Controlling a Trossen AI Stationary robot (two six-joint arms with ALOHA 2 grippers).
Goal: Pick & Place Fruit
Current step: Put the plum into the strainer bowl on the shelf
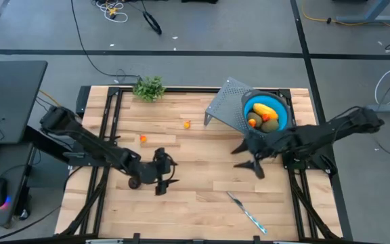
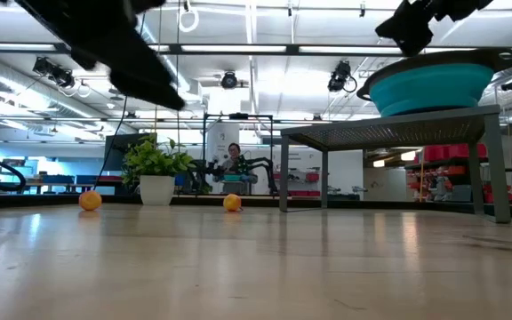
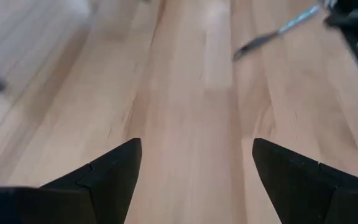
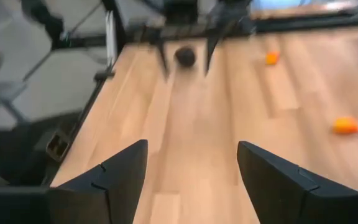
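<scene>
A blue bowl (image 1: 266,112) sits on a grey perforated stand (image 1: 223,108) at the far right and holds yellow, green and orange fruit pieces. Two small orange fruits (image 1: 143,138) (image 1: 187,124) lie on the wooden table; the right wrist view shows them too (image 4: 271,58) (image 4: 345,126). A dark ball (image 1: 134,183) rests on the table beside my left arm's wrist. My left gripper (image 1: 170,173) hovers open near the table's middle with nothing between its fingers (image 3: 197,168). My right gripper (image 1: 248,159) is open and empty (image 4: 191,168), just in front of the stand, pointing toward the left arm.
A silver knife with a blue handle (image 1: 246,210) lies near the front edge, right of centre. A leafy green sprig (image 1: 149,88) stands at the far edge. Bare wood lies between the two grippers.
</scene>
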